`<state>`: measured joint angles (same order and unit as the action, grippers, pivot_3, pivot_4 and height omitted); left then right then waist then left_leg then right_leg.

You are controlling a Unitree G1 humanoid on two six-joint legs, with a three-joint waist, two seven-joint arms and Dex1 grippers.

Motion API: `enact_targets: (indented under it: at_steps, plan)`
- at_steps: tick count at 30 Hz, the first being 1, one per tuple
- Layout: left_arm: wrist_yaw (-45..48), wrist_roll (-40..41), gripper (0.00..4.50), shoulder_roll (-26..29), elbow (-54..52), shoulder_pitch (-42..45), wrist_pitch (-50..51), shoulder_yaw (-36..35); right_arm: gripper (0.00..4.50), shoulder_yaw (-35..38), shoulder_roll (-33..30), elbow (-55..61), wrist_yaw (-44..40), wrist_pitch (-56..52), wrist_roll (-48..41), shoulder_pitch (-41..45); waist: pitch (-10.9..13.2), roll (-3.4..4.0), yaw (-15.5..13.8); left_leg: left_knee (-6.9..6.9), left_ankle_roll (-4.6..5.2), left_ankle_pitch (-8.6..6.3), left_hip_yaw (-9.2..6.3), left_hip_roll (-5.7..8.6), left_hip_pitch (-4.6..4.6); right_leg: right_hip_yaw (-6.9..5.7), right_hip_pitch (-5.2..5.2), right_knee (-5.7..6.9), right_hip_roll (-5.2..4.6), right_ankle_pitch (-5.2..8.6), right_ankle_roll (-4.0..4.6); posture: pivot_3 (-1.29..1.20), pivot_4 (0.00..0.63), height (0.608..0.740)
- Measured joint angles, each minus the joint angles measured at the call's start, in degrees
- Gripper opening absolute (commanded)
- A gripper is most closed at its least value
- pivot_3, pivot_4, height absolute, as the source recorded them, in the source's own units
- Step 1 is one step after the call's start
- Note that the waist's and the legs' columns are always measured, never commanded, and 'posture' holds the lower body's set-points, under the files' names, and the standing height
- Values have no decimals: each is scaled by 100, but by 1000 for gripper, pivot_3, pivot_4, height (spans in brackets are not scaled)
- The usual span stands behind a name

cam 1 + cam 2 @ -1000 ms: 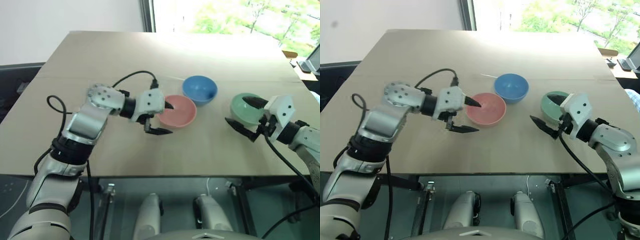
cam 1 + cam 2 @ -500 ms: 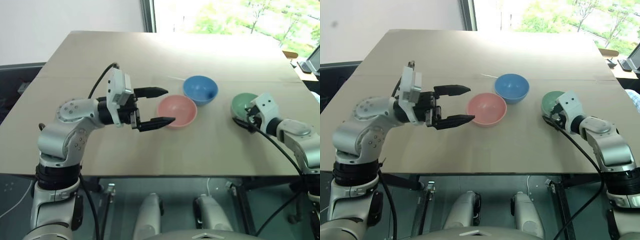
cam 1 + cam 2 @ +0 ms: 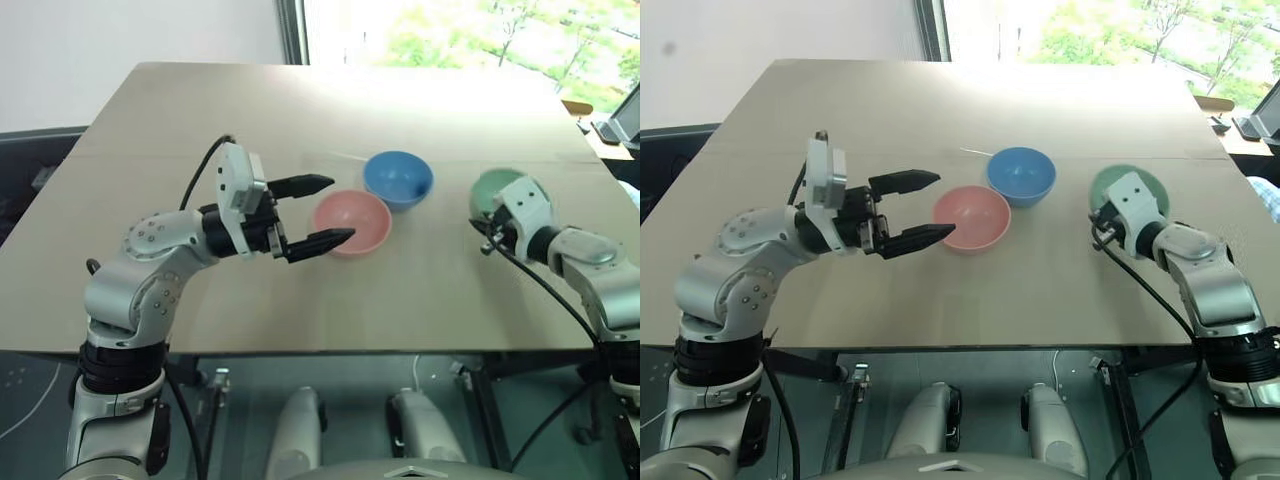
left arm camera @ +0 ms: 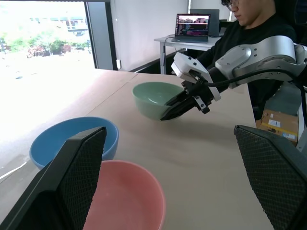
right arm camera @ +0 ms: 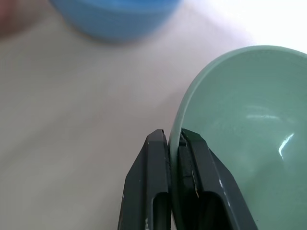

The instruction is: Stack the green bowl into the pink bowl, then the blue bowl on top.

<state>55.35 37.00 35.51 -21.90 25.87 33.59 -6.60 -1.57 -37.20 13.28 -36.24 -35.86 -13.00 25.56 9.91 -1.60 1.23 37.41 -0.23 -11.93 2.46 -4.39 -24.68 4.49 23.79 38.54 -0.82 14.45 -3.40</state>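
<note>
Up close, the right end effector (image 5: 175, 158) pinches the green bowl (image 5: 240, 129) rim — left end effector (image 3: 318, 212) gapes.

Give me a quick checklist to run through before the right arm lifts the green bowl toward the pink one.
1. Right gripper shut on the green bowl rim, one finger inside, one outside: ok.
2. Pink bowl upright and empty: ok.
3. Left gripper clear of the pink bowl: ok, its open fingers sit well above the rim.
4. Blue bowl out of the path: cannot tell, it stands close behind the pink bowl.
5. Green bowl off the table: cannot tell.
</note>
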Motion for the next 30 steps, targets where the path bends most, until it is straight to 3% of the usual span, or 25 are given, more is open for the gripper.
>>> enact_targets:
  at_steps: [7, 15, 19, 20, 24, 26, 27, 30]
  plan:
    - [-447, 85, 4500, 11, 116, -85, -21, -343, 49, -1022, 1138, 782, -391, 156, -486, 696, 0, -1, 25, 1, 0, 0, -6, 3, -6, -8, -1, -3, -7, 0, 0, 0, 150, 740]
    - [-876, 85, 4500, 358, -2, -838, -6, -864, 49, -1827, 1361, -89, -818, 503, -72, 954, 0, 0, -29, -3, 0, 0, -4, 0, -5, -10, 2, -3, -6, 0, 2, 0, 150, 740]
    - [-507, 136, 4500, 949, -258, -1550, 31, -1149, 49, -1907, 1358, -174, -1117, 512, -83, 1036, 0, 0, -18, -9, -1, 0, 2, -1, -3, -9, 4, -5, -8, 1, 3, 0, 150, 740]
    - [-408, 140, 4500, 1068, -270, -1717, 26, -1241, 748, -1915, 1367, -223, -1174, 512, -85, 1064, 0, -1, -19, -9, -1, 0, 1, -3, -2, -11, 4, -5, -8, 2, 5, 0, 150, 740]
    - [104, 221, 4500, 1477, -321, -2351, 27, -1656, 2045, -1916, 1396, -307, -1306, 521, -92, 1212, 0, 0, -23, -10, -1, 0, 2, -4, -2, -12, 6, -3, -8, 13, 24, 0, 150, 740]
    - [546, 274, 4500, 1739, -324, -2781, 16, -1968, 3106, -1901, 1392, -308, -1367, 522, -96, 1246, 1, 1, -38, -13, -1, 0, 5, -4, -3, -13, 10, -4, -12, 15, 27, 0, 150, 740]
    - [602, 281, 4500, 1751, -316, -2814, 8, -2020, 3265, -1900, 1392, -307, -1378, 522, -98, 1246, 1, 1, -44, -13, -1, 0, 5, -4, -2, -13, 10, -4, -11, 15, 28, 0, 150, 740]
    - [883, 373, 4500, 1845, -246, -2916, -36, -2240, 4423, -1900, 1393, -302, -1428, 514, -100, 1248, 1, 1, -42, -13, -1, 0, 7, -4, -2, -14, 10, -4, -12, 16, 30, 0, 150, 740]
